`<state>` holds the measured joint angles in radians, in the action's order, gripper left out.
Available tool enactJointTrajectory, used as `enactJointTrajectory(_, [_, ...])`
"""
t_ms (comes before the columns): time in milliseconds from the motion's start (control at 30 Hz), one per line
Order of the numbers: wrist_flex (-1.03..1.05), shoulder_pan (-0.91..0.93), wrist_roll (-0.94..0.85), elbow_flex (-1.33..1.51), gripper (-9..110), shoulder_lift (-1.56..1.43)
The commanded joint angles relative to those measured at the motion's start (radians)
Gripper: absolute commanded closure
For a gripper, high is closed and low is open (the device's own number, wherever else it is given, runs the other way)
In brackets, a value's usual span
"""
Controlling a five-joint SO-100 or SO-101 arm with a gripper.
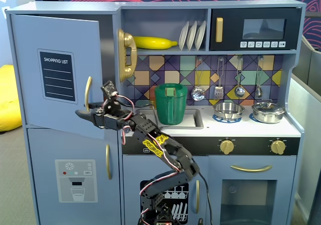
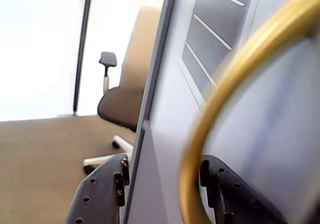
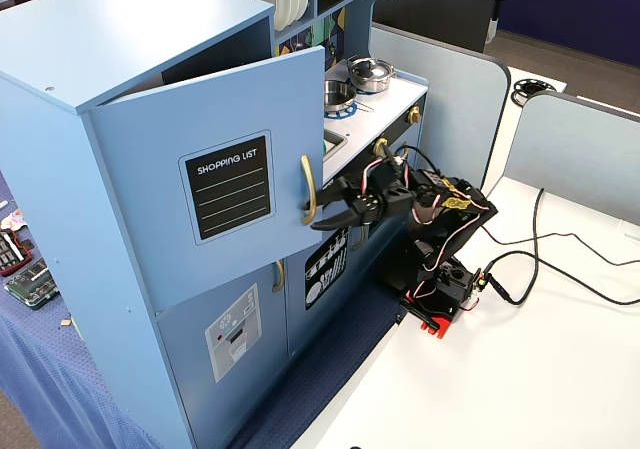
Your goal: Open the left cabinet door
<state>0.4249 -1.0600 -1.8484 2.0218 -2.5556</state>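
Note:
The left cabinet door (image 1: pixel 30 84) is blue-grey with a black "SHOPPING LIST" panel (image 1: pixel 57 76) and a curved gold handle (image 1: pixel 88 92). It stands partly swung open, which also shows in the other fixed view (image 3: pixel 150 139). My gripper (image 1: pixel 83 114) reaches to the door's free edge at the handle's lower end (image 3: pixel 309 189). In the wrist view the gripper (image 2: pixel 162 171) is open and straddles the door handle. One finger (image 2: pixel 107 189) is behind the handle. The other finger (image 2: pixel 220 184) is on the outer side of the handle.
Below is the door with the dispenser graphic (image 1: pixel 75 180). A green pitcher (image 1: pixel 170 103) stands in the sink right of the arm. The arm's base (image 3: pixel 440 289) sits on a white table (image 3: pixel 520 369) with cables (image 3: pixel 560 239). An office chair (image 2: pixel 122 94) stands beyond the door.

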Motion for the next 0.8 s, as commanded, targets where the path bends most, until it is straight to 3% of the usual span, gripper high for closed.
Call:
enactJointTrajectory(0, [0.061, 0.06, 0.012, 0.037, 93, -0.155])
enactJointTrajectory(433, [0.173, 0.376, 0.074, 0.091, 101, -0.325])
enactJointTrajectory(767, [-0.189, 0.308, 0.014, 0.106, 101, -0.038])
